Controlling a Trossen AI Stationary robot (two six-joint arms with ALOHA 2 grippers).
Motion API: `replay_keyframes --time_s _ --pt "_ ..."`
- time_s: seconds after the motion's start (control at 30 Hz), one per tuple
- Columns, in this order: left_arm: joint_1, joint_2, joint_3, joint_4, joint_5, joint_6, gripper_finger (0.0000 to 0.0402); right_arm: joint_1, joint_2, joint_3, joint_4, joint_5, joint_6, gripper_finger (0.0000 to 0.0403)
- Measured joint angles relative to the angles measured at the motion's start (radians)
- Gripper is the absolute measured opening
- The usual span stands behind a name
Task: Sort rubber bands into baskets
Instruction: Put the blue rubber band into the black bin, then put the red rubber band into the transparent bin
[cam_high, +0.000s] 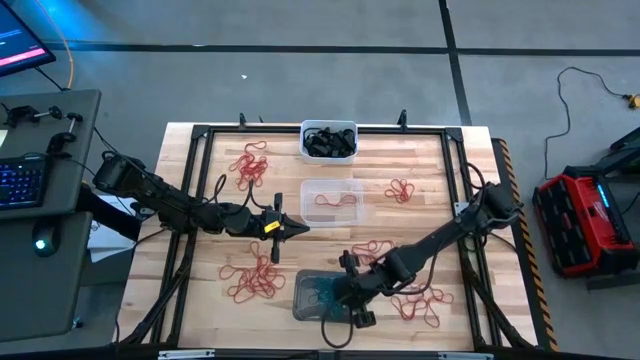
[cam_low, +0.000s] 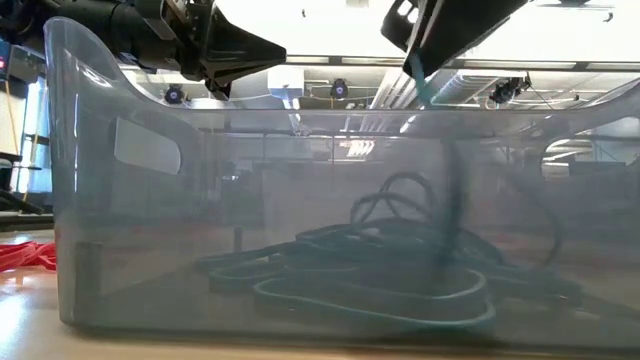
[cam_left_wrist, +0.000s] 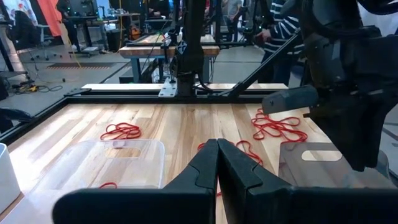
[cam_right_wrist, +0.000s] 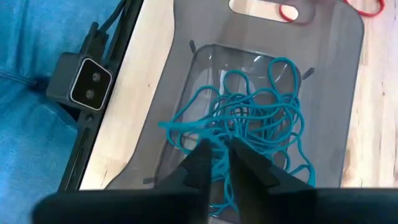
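The right gripper (cam_right_wrist: 217, 163) is poised over the translucent grey plastic basket (cam_right_wrist: 339, 93) at the table's near edge, its fingers parted by a narrow gap, with a blue-teal rubber band (cam_right_wrist: 214, 140) seen hanging between them down to the pile; whether it is pinched or just released cannot be told. A tangle of blue-teal elastic loops (cam_right_wrist: 261, 118) is already gathered on that basket's floor. Farther out, the left gripper (cam_high: 287, 229) is held closed and empty above the table's middle, beside the clear rectangular plastic basket (cam_high: 333, 199), in which only a couple of red loops are seen. The opaque white basket (cam_high: 328, 141) at the far edge is filled with black bands. Sorting of blue-teal and black is judged nearly done, since no loose ones are noted on the wooden table (cam_high: 205, 290). Left to do: red rubber bands (cam_high: 255, 278) lie scattered in several clusters around the table, well apart, and most are yet to be moved.
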Motion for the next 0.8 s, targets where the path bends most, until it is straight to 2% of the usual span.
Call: replay_keyframes --time_s 0.2,0.33,0.43,0.6,0.7,0.8 --pt "0.000 0.000 0.000 0.000 0.000 -0.007 0.0000 0.000 0.000 0.000 -0.006 0.000 0.004 0.0121" --pt "0.000 0.000 0.000 0.000 0.000 -0.010 0.0000 0.000 -0.012 0.000 -0.046 0.024 0.008 0.0136" --pt "0.000 0.000 0.000 0.000 0.000 -0.010 0.0000 0.007 -0.054 0.000 -0.141 0.105 0.017 0.0112" --pt "0.000 0.000 0.000 -0.004 0.000 -0.024 0.0000 0.027 -0.146 -0.002 -0.260 0.217 0.026 0.0017" --pt "0.000 0.000 0.000 -0.004 0.000 -0.027 0.0000 0.036 -0.211 -0.045 -0.254 0.254 0.026 0.0013" --pt "0.000 0.000 0.000 -0.005 0.000 -0.027 0.0000 0.030 -0.285 -0.147 -0.209 0.279 0.040 0.0005"
